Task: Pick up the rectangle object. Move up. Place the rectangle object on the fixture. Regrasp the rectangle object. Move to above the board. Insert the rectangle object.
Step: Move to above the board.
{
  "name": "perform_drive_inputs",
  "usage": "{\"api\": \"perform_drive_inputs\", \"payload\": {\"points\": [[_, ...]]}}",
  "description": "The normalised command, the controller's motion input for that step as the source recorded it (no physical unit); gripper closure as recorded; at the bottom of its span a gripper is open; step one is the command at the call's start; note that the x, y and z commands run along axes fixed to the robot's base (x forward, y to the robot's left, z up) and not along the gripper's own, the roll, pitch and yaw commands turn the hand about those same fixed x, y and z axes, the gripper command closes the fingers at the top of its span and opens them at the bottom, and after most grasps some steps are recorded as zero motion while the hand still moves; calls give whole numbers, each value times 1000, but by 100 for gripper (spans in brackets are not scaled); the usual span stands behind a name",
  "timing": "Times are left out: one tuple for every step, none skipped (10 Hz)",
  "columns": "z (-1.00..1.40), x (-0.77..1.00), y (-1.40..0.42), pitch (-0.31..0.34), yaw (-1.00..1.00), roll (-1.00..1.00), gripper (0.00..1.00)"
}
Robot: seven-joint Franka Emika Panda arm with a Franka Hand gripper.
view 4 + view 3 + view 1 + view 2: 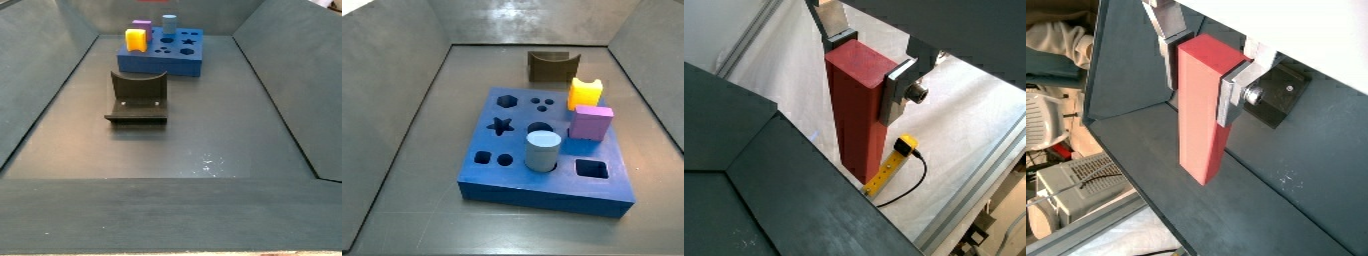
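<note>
Between the end effector (869, 62) fingers, the rectangle object (861, 110) hangs lengthwise.

A yellow notched block (584, 93) stands upright at the back edge of the blue slab, with a pink-purple cube (591, 123) just in front of it, touching or nearly so. A pale grey-blue cylinder (541, 151) stands upright near the slab's middle. In a wrist view, a yellow sensor on a slotted strip (894, 161) with a black cord (911, 185) lies on white cloth (971, 110).
</note>
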Motion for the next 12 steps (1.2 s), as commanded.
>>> {"api": "perform_drive_inputs", "payload": {"points": [[40,-303,-1000,60,-53,-1000,100],[49,-301,-1000,55,-49,-1000,100],[62,-314,-1000,50,-44,-1000,100],[53,-313,-1000,50,-42,-1000,100],[53,-318,-1000,53,-39,-1000,100],[56,-321,-1000,55,-38,-1000,100],[65,-332,-1000,57,-34,-1000,100],[62,-340,-1000,56,-27,-1000,100],[62,-316,-874,55,-26,-1000,100],[48,-246,-658,51,-24,-1000,100],[19,-138,-298,44,-21,-1000,100],[12,-101,-119,35,-15,-1000,100]]}}
